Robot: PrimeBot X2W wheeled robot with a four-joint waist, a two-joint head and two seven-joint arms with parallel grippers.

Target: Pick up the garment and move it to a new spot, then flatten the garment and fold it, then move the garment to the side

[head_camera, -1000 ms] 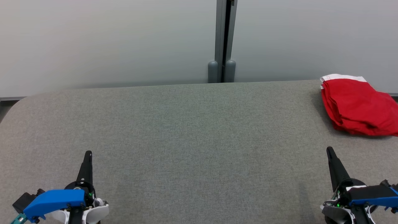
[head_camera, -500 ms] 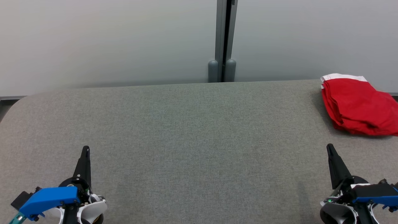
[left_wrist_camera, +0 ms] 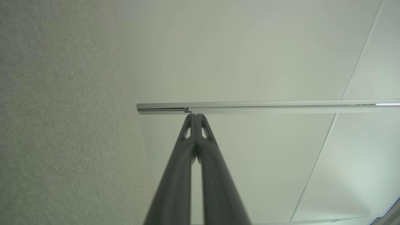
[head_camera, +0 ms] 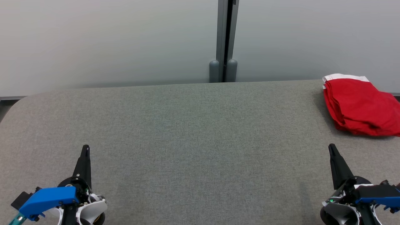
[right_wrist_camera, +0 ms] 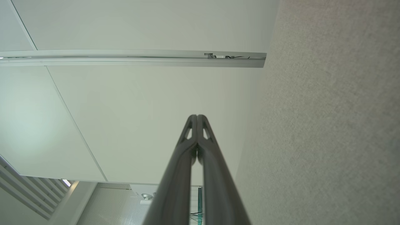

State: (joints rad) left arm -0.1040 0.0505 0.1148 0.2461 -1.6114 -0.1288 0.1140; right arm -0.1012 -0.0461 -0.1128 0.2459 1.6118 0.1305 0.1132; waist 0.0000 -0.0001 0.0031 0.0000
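Where the garment (head_camera: 359, 106) lies: folded in a red stack with a white band, far right on the grey table (head_camera: 187, 125), well apart from both tools.
Left gripper (head_camera: 85, 149): clenched on nothing, near left, fingers pointing far.
Right gripper (head_camera: 331, 148): clenched, empty, near right, short of the garment.
Done, by the look: moving, flattening, folding, setting aside.
Left: seemingly nothing.

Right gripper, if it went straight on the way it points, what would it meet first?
Probably the pale wall panel behind the table; the right gripper aims just left of the red garment, depth unclear.
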